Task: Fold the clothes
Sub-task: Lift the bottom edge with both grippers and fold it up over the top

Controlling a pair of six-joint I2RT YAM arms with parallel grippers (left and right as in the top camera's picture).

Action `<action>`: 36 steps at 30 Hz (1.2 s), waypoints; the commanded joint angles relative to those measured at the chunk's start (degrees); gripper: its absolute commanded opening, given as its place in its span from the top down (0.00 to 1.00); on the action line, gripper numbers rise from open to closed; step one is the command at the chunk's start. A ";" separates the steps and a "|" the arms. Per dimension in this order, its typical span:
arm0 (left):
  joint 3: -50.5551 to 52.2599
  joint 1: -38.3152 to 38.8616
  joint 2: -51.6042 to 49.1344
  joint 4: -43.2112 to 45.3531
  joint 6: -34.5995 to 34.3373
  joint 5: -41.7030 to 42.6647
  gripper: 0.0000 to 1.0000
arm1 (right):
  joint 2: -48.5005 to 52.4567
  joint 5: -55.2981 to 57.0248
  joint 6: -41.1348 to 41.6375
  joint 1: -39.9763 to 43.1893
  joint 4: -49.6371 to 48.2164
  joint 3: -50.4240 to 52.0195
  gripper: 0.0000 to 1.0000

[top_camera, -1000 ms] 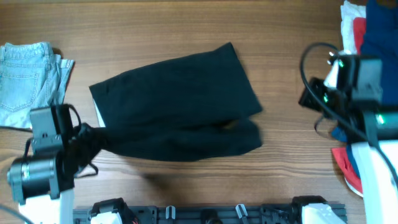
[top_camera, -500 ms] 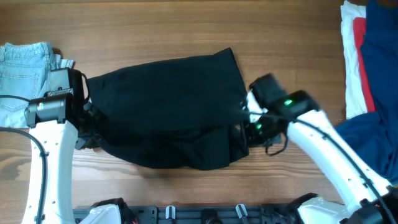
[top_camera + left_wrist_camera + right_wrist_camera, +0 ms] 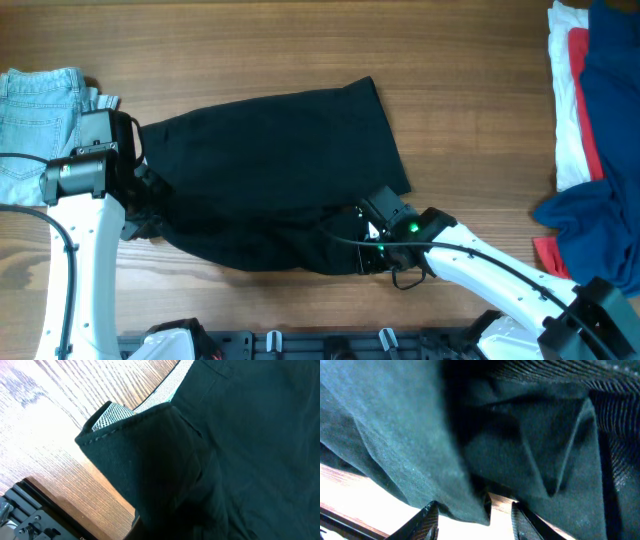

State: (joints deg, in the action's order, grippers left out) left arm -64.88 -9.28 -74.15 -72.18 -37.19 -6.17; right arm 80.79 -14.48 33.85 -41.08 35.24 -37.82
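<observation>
Overhead, we see the black garment [image 3: 280, 150] in the middle of the worktop [image 3: 450, 60], left arm [image 3: 78, 178] at its left end, right arm [image 3: 480, 270] at its near-right corner. Left wrist: a corner shows its patterned band [image 3: 112, 415]; the left fingers are unseen, so we cannot tell their state. Right wrist: the right fingers [image 3: 427, 517] stand apart astride the hem; we judge closing, then folding, comes next.

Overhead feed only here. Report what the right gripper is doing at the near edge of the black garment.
Observer: In the right wrist view, the right gripper has its fingers apart. The hem of the black garment droops between them, not pinched.
Operator: Now report the garment's left end.
Observer: The left wrist view shows that corner turned over, baring a pale patterned inner band against the wood.
</observation>
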 commanded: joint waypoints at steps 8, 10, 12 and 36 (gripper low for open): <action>-0.48 -0.20 -0.02 0.02 -0.57 -0.74 0.96 | 5.84 0.28 -1.64 -4.83 -3.61 0.46 0.50; -0.48 -0.20 -0.02 0.02 -0.57 -0.74 0.96 | 7.91 0.31 -2.16 -4.81 -4.42 0.46 0.56; -0.48 -0.20 -0.02 0.02 -0.57 -0.74 0.96 | 7.91 0.98 -2.23 -4.83 -4.57 0.44 0.76; -0.50 -0.20 4.28 10.56 0.72 7.26 0.96 | -8.74 9.81 -20.00 19.37 13.55 -33.27 0.96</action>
State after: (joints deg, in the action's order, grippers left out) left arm -64.88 -9.28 -70.48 -64.55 -37.12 -0.82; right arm 69.21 -6.98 18.50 -22.44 50.43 -67.05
